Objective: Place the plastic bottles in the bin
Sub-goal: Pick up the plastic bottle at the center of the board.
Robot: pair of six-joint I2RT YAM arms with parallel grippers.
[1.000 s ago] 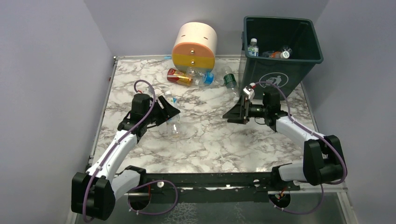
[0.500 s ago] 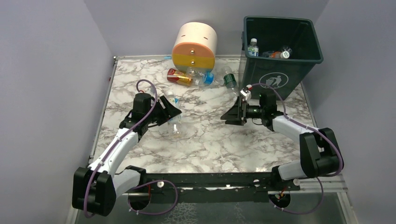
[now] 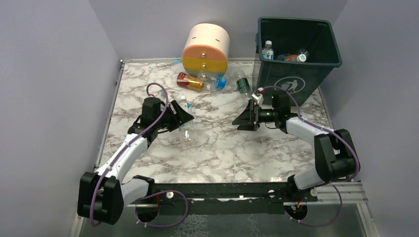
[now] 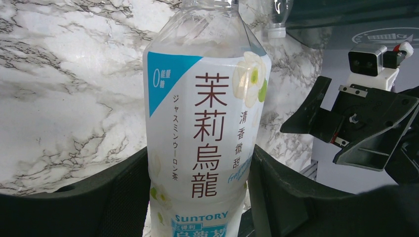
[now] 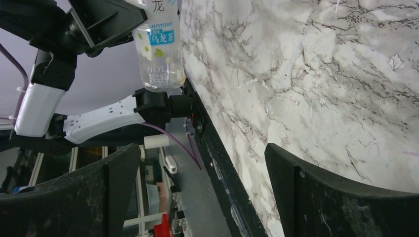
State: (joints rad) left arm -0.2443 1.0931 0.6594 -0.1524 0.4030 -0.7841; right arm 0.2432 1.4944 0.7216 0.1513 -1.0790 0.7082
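My left gripper [image 3: 183, 118] is shut on a clear plastic bottle [image 3: 186, 129] with a white and blue label. In the left wrist view the bottle [image 4: 207, 123] fills the gap between both fingers [image 4: 123, 192], which press on its sides. My right gripper [image 3: 245, 118] hangs open and empty mid-table, facing the left one. The right wrist view shows the held bottle [image 5: 158, 54] beyond the open gripper [image 5: 202, 168]. The dark green bin [image 3: 291, 84] stands at the back right with bottles [image 3: 267, 50] inside. Three more bottles [image 3: 190, 81] lie by the drawer unit.
A cream, orange and yellow round drawer unit [image 3: 205, 47] sits at the back centre. A green bottle [image 3: 242, 84] lies just left of the bin. Purple walls close in the marble table [image 3: 217, 153] on the left, the back and the right.
My left gripper has shifted slightly right and back with the bottle held. My right gripper has drifted a little left, still open.
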